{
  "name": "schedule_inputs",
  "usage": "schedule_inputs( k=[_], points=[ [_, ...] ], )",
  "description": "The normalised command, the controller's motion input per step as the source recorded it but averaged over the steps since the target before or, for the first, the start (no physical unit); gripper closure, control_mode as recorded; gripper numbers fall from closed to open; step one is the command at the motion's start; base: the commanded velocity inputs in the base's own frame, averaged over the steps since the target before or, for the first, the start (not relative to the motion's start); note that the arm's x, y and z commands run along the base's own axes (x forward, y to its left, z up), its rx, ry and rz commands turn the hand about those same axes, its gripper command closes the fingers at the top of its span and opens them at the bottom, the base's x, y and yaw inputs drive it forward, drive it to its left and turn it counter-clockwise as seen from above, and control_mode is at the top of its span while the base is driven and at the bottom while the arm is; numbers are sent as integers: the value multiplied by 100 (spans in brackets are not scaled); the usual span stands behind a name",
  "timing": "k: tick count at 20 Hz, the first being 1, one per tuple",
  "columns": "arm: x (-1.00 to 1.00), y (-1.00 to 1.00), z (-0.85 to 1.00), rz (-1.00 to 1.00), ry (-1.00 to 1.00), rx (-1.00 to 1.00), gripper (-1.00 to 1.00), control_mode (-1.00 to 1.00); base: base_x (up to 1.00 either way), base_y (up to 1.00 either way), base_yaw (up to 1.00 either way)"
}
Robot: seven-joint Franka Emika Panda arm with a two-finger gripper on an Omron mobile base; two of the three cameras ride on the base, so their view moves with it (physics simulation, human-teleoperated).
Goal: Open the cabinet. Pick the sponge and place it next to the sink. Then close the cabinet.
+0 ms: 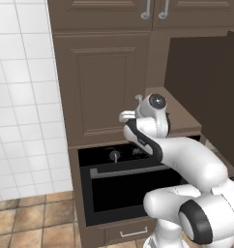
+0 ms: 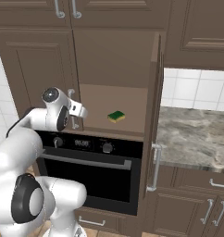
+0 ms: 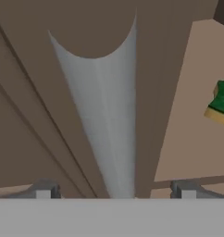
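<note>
From my remote seat, in the left base view, the white-tiled wall (image 1: 22,97) filled the nine o'clock side. To its right stood the tall dark-brown wooden cabinet (image 1: 102,87), its left raised-panel door shut. Below it sat the black built-in oven (image 1: 128,184) with its long grey handle.

The white arm rose from five o'clock in that view, and its two-finger gripper (image 3: 115,190) had its nose against the left door's long vertical silver bar handle (image 3: 102,115). In the hand view I saw that handle running up from six o'clock toward twelve, lying between the two light grey finger tips (image 3: 43,189). The jaws stood wide on either side of the bar, and I could see no grip on it.

Moving right, the cabinet's right door (image 2: 155,115) hung swung out, edge-on in the right base view, with its own silver bar handle (image 2: 155,169) near four o'clock. Inside, the plain brown shelf (image 2: 132,104) was open to view, and the tiny flat green-and-yellow sponge (image 2: 116,116) lay on it, just right of the gripper. In the hand view the sponge showed at three o'clock.

Furthest right, the grey marbled stone counter (image 2: 192,139) stretched away under more white tile.
</note>
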Motion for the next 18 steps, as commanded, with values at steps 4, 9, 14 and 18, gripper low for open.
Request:
schedule_inputs(
  k=[4,9,14,18],
  points=[
    [6,0,-1,0,1,0,-100,-100,0,0,0],
    [0,0,0,0,0,0,-100,-100,0,0,0],
    [0,0,0,0,0,0,100,-100,0,0,0],
    [0,0,0,0,0,0,100,-100,0,0,0]
  ],
)
